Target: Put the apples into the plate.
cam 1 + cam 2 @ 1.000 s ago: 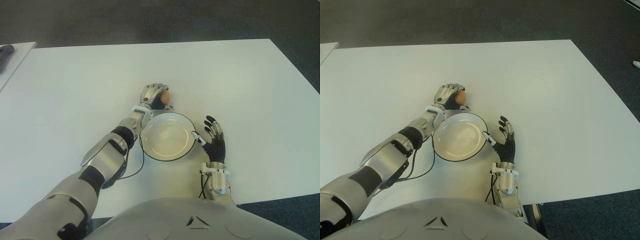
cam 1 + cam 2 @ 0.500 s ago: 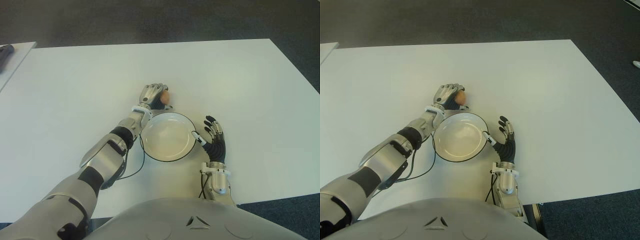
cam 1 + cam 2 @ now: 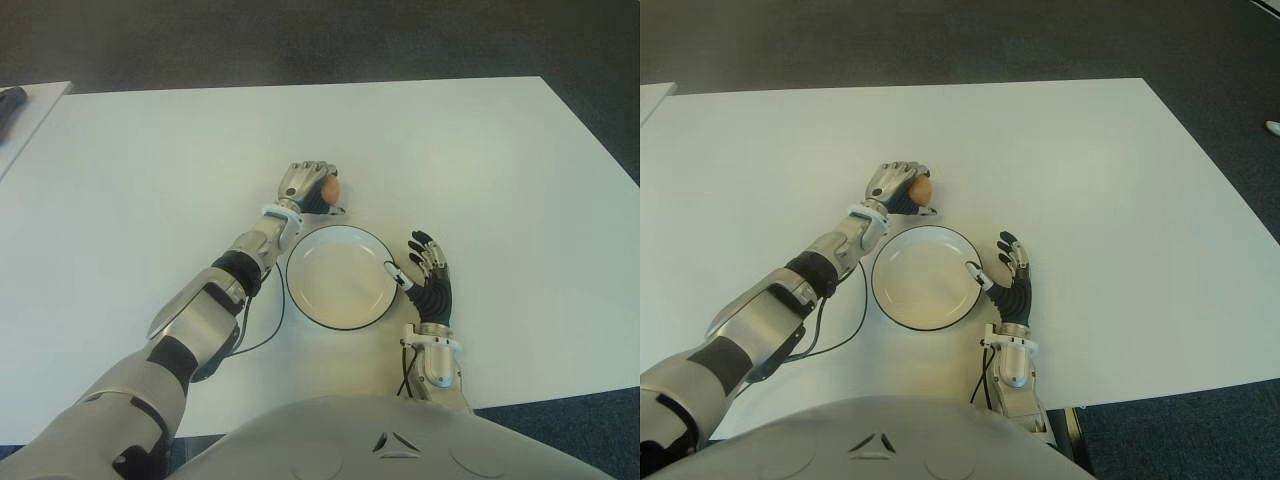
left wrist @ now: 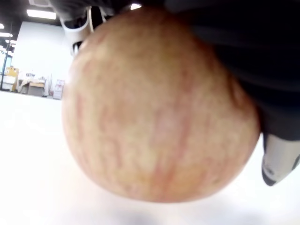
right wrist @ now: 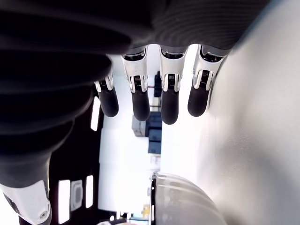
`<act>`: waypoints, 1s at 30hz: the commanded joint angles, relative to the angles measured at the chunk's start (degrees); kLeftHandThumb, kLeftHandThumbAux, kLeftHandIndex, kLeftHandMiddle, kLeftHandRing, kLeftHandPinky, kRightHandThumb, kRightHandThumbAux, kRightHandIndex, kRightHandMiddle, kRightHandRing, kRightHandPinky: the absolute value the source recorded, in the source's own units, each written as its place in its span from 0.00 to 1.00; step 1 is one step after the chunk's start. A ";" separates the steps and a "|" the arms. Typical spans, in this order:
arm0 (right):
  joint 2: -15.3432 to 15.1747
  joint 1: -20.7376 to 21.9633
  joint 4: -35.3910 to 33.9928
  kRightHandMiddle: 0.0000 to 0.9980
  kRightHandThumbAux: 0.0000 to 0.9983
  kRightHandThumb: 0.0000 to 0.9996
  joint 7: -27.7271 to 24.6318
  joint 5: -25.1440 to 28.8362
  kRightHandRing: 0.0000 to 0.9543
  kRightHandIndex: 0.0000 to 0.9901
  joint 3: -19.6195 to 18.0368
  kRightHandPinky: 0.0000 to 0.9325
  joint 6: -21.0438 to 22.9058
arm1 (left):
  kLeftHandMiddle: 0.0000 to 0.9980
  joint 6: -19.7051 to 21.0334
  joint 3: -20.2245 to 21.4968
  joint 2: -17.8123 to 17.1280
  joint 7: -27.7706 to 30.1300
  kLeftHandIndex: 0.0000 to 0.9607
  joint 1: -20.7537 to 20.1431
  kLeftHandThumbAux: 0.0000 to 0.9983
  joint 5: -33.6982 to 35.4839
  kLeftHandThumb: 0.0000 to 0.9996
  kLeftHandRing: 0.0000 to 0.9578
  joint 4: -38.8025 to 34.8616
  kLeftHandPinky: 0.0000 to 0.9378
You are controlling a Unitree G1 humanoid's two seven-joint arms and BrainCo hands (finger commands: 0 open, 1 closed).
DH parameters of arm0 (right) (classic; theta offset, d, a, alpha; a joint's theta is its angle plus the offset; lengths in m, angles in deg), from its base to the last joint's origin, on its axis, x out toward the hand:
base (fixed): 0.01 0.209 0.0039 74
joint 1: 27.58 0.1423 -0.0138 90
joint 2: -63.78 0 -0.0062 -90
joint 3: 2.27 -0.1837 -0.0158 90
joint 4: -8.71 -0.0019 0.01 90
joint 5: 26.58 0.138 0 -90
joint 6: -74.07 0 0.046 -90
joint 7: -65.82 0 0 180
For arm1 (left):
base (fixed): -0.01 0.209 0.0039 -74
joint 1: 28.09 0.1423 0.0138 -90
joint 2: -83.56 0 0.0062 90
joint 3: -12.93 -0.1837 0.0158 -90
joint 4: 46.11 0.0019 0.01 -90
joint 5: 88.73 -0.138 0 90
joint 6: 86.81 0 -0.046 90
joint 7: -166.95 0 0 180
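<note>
One reddish-yellow apple (image 3: 329,189) sits in my left hand (image 3: 311,187), whose fingers are curled around it just beyond the plate's far rim. Up close in the left wrist view the apple (image 4: 159,108) fills the picture, a little above the white table. The white plate (image 3: 341,276) with a dark rim lies on the table in front of me and holds nothing. My right hand (image 3: 428,272) shows at the plate's right side, fingers spread, thumb by the rim; its straight fingers (image 5: 169,101) appear in the right wrist view.
The white table (image 3: 480,160) extends widely on all sides of the plate. A second white surface (image 3: 25,115) with a dark object (image 3: 10,98) on it shows at the far left. Dark floor lies beyond the table's edges.
My left hand has lifted slightly away from the plate with the apple. The plate has shifted a little to the right and toward me. The right hand has not moved.
</note>
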 commanded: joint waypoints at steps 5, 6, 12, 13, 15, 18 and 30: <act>3.68 -2.39 4.44 0.19 0.68 0.49 -0.28 1.89 0.20 0.16 -0.17 0.23 5.52 | 0.49 2.85 0.79 -2.04 2.81 0.44 1.93 0.66 -1.93 0.98 0.60 -9.14 0.45; 3.69 -2.37 4.43 0.19 0.68 0.49 -0.31 1.93 0.20 0.16 -0.17 0.23 5.60 | 0.49 3.07 0.85 -2.13 3.12 0.44 2.04 0.66 -2.03 0.99 0.56 -9.72 0.45; 3.72 -2.04 5.45 0.19 0.68 0.48 -0.12 1.97 0.21 0.16 -0.31 0.25 4.89 | 0.51 2.91 1.32 -2.84 3.08 0.43 2.91 0.66 -2.55 1.00 0.52 -13.39 0.45; 3.77 -1.99 5.58 0.20 0.68 0.49 -0.02 1.96 0.21 0.17 -0.34 0.25 4.70 | 0.51 2.94 1.39 -2.86 3.16 0.43 3.00 0.66 -2.56 1.00 0.51 -13.65 0.45; 3.71 -1.98 5.63 0.20 0.69 0.49 -0.07 1.97 0.22 0.17 -0.34 0.26 4.63 | 0.51 2.95 1.51 -2.85 3.41 0.43 3.17 0.66 -2.53 1.00 0.51 -14.21 0.45; 3.55 -2.00 5.51 0.20 0.69 0.49 -0.19 1.80 0.22 0.17 -0.23 0.26 4.95 | 0.52 2.86 1.64 -2.85 3.63 0.43 3.35 0.66 -2.47 1.00 0.51 -14.63 0.45; 3.05 -2.05 5.94 0.19 0.70 0.44 -0.75 1.63 0.19 0.16 -0.04 0.20 5.01 | 0.52 0.94 2.30 -3.05 3.53 0.43 3.17 0.66 -2.04 1.00 0.51 -14.71 0.45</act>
